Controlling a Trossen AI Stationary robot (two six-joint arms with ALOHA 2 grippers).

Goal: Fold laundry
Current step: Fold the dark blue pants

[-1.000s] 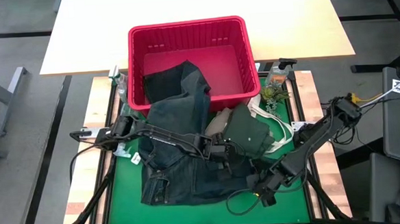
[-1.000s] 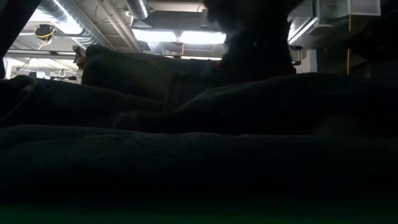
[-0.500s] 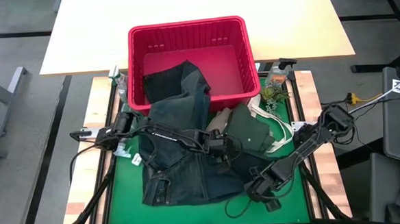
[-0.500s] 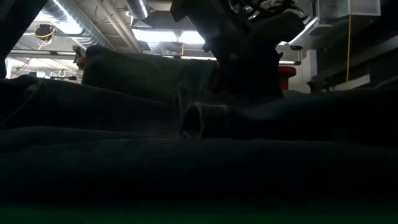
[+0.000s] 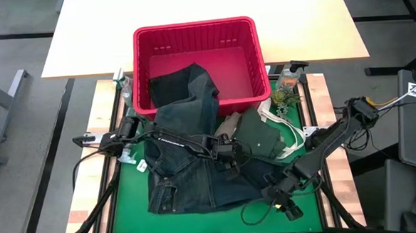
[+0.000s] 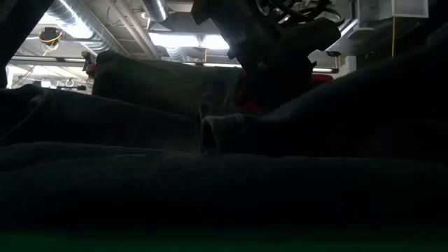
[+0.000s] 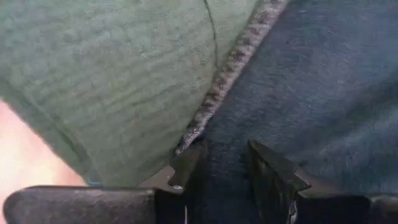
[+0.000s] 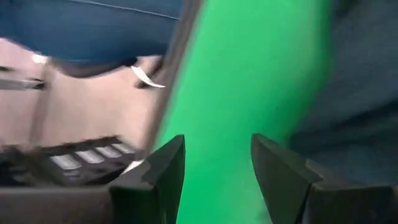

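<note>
A red slatted basket (image 5: 198, 38) is seen in the upper centre of the high view, with one leg of the dark blue jeans (image 5: 189, 160) draped over its front rim and the rest spread down across the green mat (image 5: 127, 199) in the lower centre. An olive-green shirt (image 5: 260, 139) is bunched just right of centre, touching the jeans, with a tan piece (image 5: 226, 124) beside it. The left gripper (image 5: 237, 156) is placed at the centre of the frame, where jeans and shirt meet; in the left wrist view its fingers (image 7: 186, 165) are set narrowly apart with denim lying between them, though whether the cloth is clamped cannot be told. The right gripper (image 5: 284, 202) is found at the lower right, off the edge of the jeans, and its fingers (image 8: 158, 171) are spread apart over bare green mat with nothing between them.
</note>
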